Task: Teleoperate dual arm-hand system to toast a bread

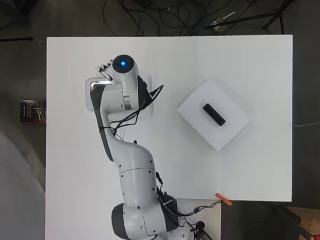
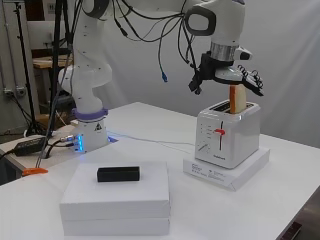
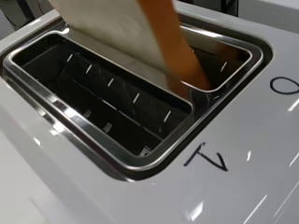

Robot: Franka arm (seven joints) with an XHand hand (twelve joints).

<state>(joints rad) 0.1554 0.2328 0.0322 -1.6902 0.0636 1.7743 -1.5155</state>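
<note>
A white two-slot toaster (image 2: 227, 137) stands on a flat white box (image 2: 235, 175) at the right of the side view. A slice of bread (image 2: 236, 100) with an orange-brown crust stands upright with its lower end in one slot. The hand (image 2: 225, 75) is right above it, fingers curled down on the slice's top. In the wrist view the bread (image 3: 121, 32) leans into the far slot, and the near slot (image 3: 107, 107) is empty. The toaster's red lever (image 2: 220, 132) sits high. From overhead the arm hides most of the toaster (image 1: 92, 95).
A stack of white boxes (image 2: 115, 200) with a small black block (image 2: 118, 174) on top lies near the table's front in the side view, and the same boxes (image 1: 195, 107) sit right of the arm from overhead. An orange clamp (image 1: 223, 199) marks the table edge.
</note>
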